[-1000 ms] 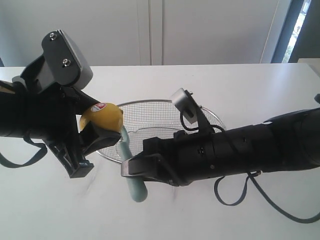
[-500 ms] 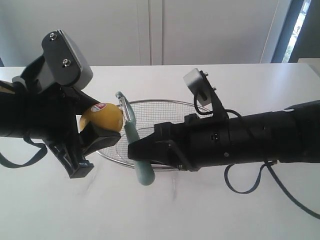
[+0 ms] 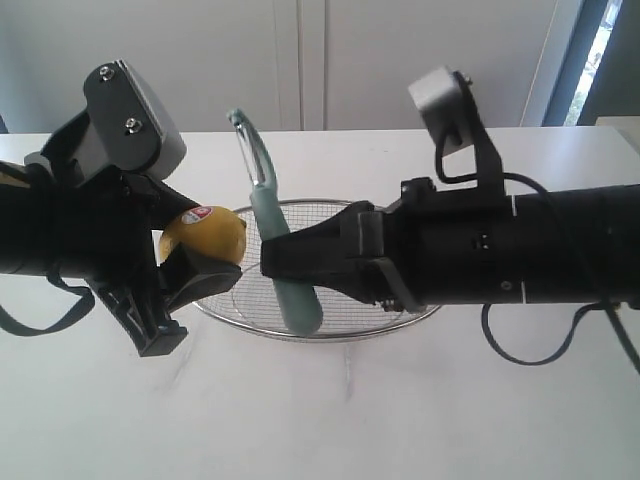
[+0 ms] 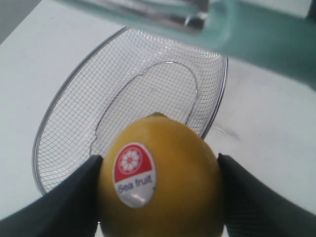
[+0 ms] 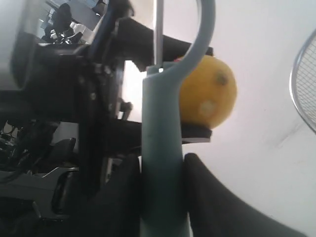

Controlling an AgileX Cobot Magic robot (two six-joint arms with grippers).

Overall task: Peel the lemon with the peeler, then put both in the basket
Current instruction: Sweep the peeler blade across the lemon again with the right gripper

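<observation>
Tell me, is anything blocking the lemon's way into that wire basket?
Partly: the peeler, held up by the right gripper, stands beside the lemon over the basket. The mesh near the lemon looks clear.

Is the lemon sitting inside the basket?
No, the left tool holds the lemon up in front of the basket, not inside it.

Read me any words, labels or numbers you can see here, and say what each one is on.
"Sea fruit": on the red-and-white sticker on the lemon.
Exterior view: the same sticker is too small to read.
Nothing readable on the peeler or basket.
</observation>
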